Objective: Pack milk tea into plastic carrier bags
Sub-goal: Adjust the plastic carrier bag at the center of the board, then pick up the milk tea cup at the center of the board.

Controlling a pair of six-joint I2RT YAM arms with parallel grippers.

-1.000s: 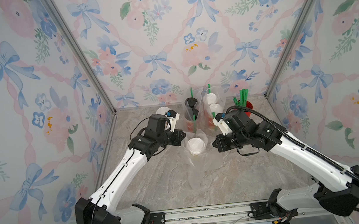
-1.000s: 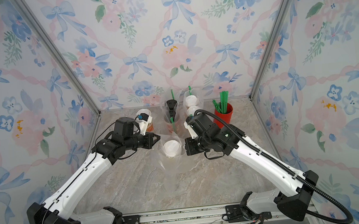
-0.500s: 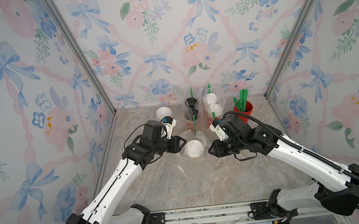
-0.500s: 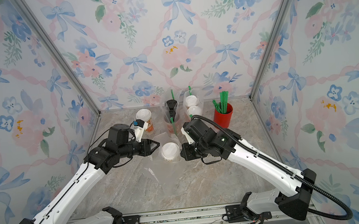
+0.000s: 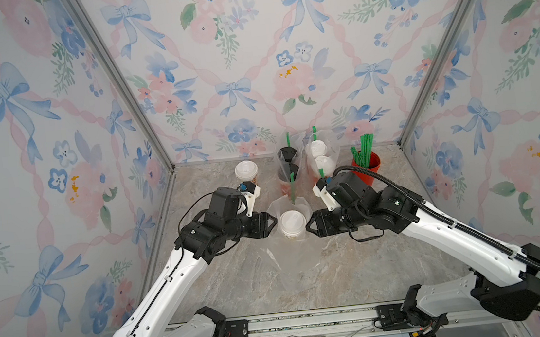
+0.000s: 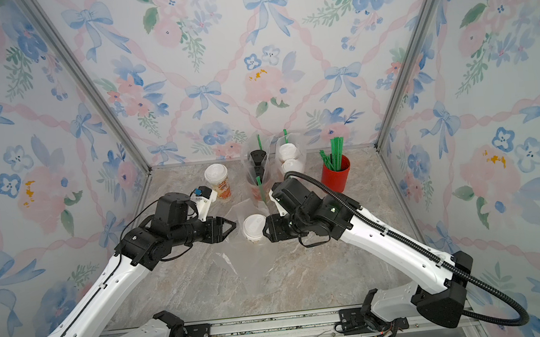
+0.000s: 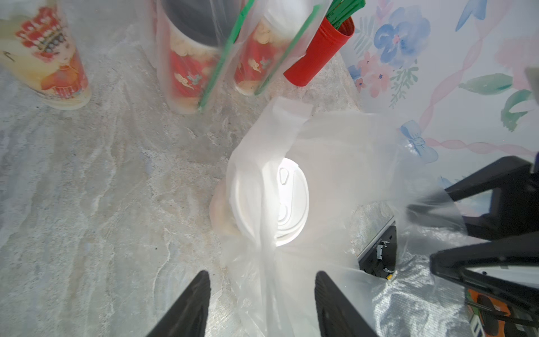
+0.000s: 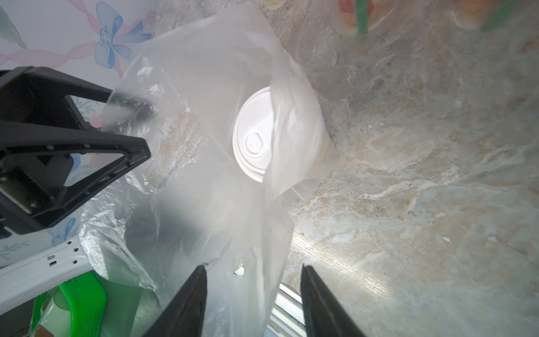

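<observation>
Third carrier bag (image 5: 293, 259) sits mid-table (image 5: 374, 267) with one white-lidded cup (image 5: 292, 223) upright inside. Its slack film trails toward 6 o'clock.

Left gripper (image 5: 272, 222) is at the cup's 9 o'clock and right gripper (image 5: 309, 225) at its 3 o'clock. Both have jaws apart. Wrist views show bag film running between each pair of fingers (image 7: 201, 294), but nothing is clamped.

The last loose cup (image 5: 246, 173) stands at 11 o'clock, clear of the bag. Two filled bags (image 5: 288, 164) are at 12 o'clock and the red straw cup (image 5: 366, 166) at 1 o'clock.

My read: the bag is half packed and the loose cup is next.
- Keep one gripper on the bag rim so the mouth stays open. The film is limp and looks ready to fold over the lid.
- Send the left arm for the cup, since it's nearer.
- Grip the cup body below the lid, not the dome.
- Bring it in upright and high enough to clear the rim.
- Set it beside the seated cup, not on it. The free floor looks to be on the 9 o'clock side.
- Risks: knocking the seated cup over, or snagging film under the new cup's base.
</observation>
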